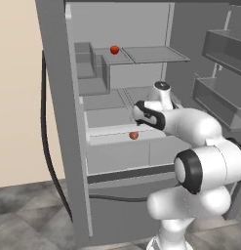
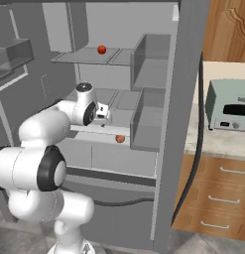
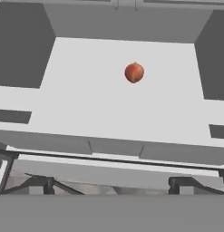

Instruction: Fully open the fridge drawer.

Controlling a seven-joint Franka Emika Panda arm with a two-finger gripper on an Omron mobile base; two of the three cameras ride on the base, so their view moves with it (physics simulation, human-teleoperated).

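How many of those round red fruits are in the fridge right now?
2. One fruit sits on the upper shelf; another fruit lies in the drawer. More could be hidden behind the arm.

A kitchen: open fridge [image 1: 58, 122], toaster oven [image 2: 228, 106], wooden drawers [image 2: 215, 198]

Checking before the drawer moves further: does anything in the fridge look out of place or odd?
Nothing spilled or askew. One reddish fruit lies loose on the fridge drawer's floor and could roll as it slides. Another red fruit sits on an upper shelf.
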